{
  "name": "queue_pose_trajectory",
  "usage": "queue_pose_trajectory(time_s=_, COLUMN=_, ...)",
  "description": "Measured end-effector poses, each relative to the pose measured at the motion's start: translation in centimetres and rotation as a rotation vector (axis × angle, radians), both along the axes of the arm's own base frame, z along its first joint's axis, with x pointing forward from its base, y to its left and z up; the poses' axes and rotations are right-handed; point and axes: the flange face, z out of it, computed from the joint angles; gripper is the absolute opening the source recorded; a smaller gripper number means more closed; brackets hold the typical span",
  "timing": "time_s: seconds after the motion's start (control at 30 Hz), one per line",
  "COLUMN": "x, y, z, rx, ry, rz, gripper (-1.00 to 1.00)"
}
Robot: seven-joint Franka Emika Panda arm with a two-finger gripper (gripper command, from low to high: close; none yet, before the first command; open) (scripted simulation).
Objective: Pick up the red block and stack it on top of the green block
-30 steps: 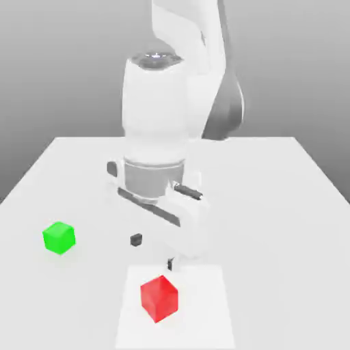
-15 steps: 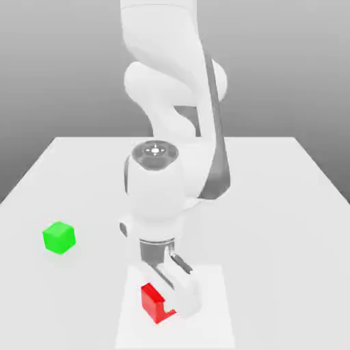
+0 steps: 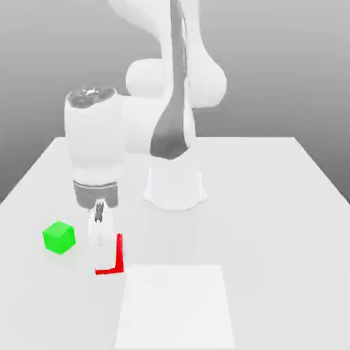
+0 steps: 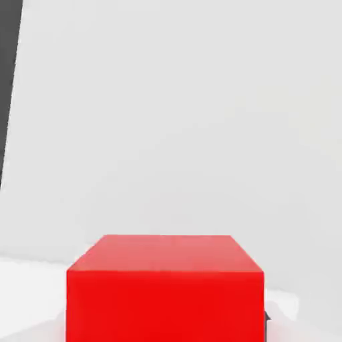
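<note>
Red block (image 4: 165, 287): glossy plain cube, apparently claw-held (image 3: 104, 249).

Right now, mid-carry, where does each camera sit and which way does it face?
Exterior view: off the arm, raised, facing the table and the arm's base; it shows the white arm, its fingers shut on the red block, and the green block toward the exterior view's left.
Hand view: on the hand, looking past the held red block at the pale surface beyond.
Shared: the red block and the table surface.
</note>
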Motion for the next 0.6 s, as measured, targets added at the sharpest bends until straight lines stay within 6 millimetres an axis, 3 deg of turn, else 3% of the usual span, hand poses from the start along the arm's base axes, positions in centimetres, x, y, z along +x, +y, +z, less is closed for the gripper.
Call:
queue_pose_trajectory(time_s=0.23, x=-5.6, y=-6.1, z=1.0, rx=0.001, ry=0.001, rz=-0.491, gripper=-1.0)
queue_pose_trajectory(time_s=0.47, x=-12.6, y=-11.0, z=1.8, rx=-0.001, ry=0.003, rz=-1.002, gripper=-1.0)
queue_pose_trajectory(time_s=0.6, x=-14.2, y=-12.1, z=-0.2, rx=-0.004, ry=0.005, rz=-1.118, gripper=-1.0)
